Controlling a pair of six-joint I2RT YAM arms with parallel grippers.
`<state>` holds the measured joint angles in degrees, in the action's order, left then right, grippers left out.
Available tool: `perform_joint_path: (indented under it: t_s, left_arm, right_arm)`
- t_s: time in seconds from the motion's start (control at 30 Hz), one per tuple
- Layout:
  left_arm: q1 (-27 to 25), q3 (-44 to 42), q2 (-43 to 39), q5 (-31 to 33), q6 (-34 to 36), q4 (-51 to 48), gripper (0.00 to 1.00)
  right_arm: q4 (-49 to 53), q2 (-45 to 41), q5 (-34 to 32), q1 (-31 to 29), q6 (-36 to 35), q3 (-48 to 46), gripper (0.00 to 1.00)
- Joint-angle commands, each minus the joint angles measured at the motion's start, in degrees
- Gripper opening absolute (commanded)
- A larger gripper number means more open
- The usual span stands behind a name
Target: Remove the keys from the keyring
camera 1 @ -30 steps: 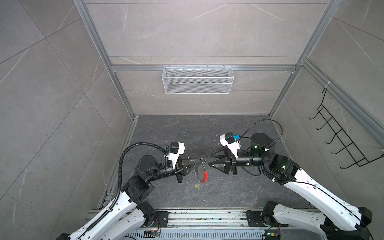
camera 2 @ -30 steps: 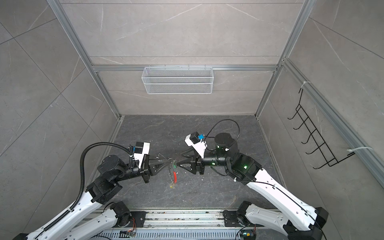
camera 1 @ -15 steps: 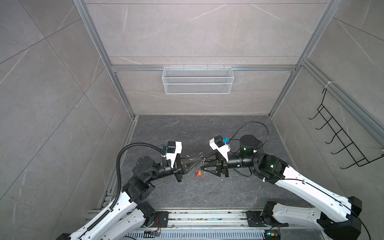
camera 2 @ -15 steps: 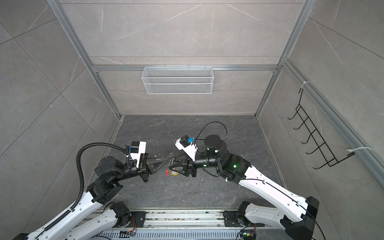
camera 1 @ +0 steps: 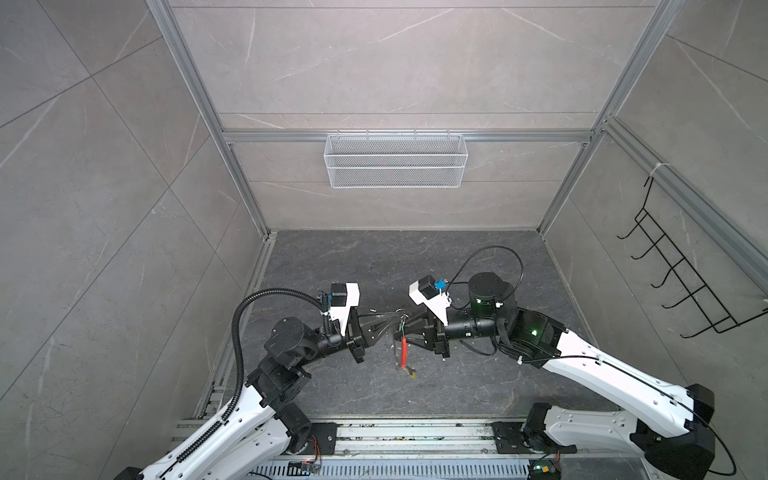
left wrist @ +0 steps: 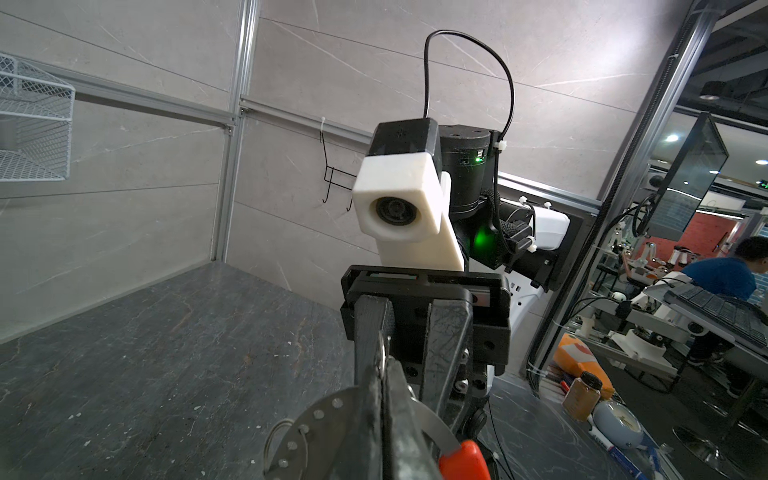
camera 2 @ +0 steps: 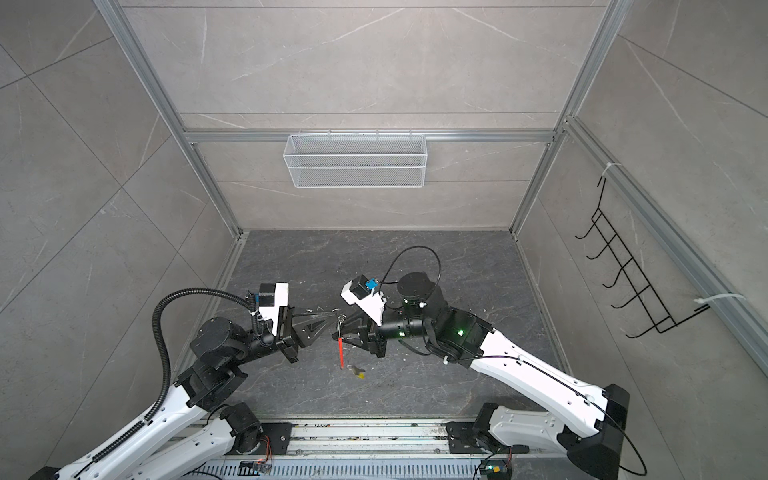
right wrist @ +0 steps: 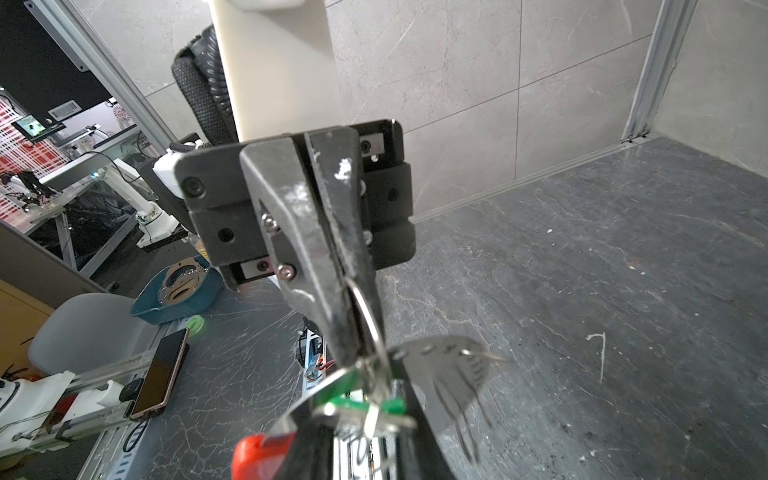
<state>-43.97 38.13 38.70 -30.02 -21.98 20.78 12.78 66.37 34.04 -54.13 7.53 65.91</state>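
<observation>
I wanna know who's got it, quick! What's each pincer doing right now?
Left pincer: closed, holding the keyring.
Right pincer: at the green key; cannot tell if it is open or gripping.

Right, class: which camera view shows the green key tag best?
The right wrist view: the green key tag sits large in the near foreground, its colour and flat shape plain, though blurred. In both top views it is only a tiny green speck. The left wrist view does not show it.

left end effector (camera 2: 330,321) clamps keyring (camera 2: 340,353) top | right end effector (camera 2: 335,335) facing, tips meeting | yellow key (camera 2: 360,376) at bottom
</observation>
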Motion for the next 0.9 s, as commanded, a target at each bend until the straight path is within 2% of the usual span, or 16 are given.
perform_joint_path:
  t_s: [0.0, 0.1, 0.27, 0.3, 0.4, 0.43, 0.5, 0.7, 0.77, 0.87]
  left_arm:
    - [0.0, 0.6, -0.6, 2.2, -1.1, 7.0, 0.00]
    - [-0.1, 0.2, -0.4, 1.7, -1.2, 7.6, 0.00]
    - [0.0, 0.6, -1.4, 0.9, 0.1, 4.7, 0.00]
    - [0.0, 0.6, -1.6, 0.7, 0.5, 3.8, 0.00]
    - [0.0, 1.3, -2.5, 0.5, 1.6, 1.0, 0.00]
    - [0.0, 1.3, -2.8, 0.4, 2.0, 0.3, 0.00]
    - [0.0, 1.4, -3.2, 0.4, 2.3, -0.7, 0.00]
    - [0.0, 1.3, -2.8, -0.9, 1.9, 0.0, 0.00]
    - [0.0, 1.3, -2.5, -1.3, 1.7, 0.7, 0.00]
    - [0.0, 1.3, -2.5, -1.3, 1.4, 1.2, 0.00]
  right_arm:
    - [-1.4, 2.1, 1.3, -1.3, 0.1, 0.5, 0.00]
    - [-2.2, 3.6, 2.2, -1.5, 1.1, -0.1, 0.00]
    - [0.8, 3.0, -0.3, -1.4, 0.5, 0.2, 0.00]
    - [2.0, 2.3, -1.1, -1.5, -0.1, 0.5, 0.03]
    - [6.5, -0.5, -3.5, -1.5, -2.4, 2.2, 0.40]
    - [7.6, -1.6, -4.5, -1.4, -3.1, 2.6, 0.46]
    - [9.6, -4.0, -6.2, -1.5, -4.2, 3.4, 0.52]
    - [8.2, -8.7, -12.9, -1.4, -4.1, 5.2, 0.57]
    - [7.0, -7.3, -11.1, -0.3, -3.5, 6.4, 0.57]
    - [3.7, -3.7, -3.8, 1.8, -0.7, 7.8, 0.56]
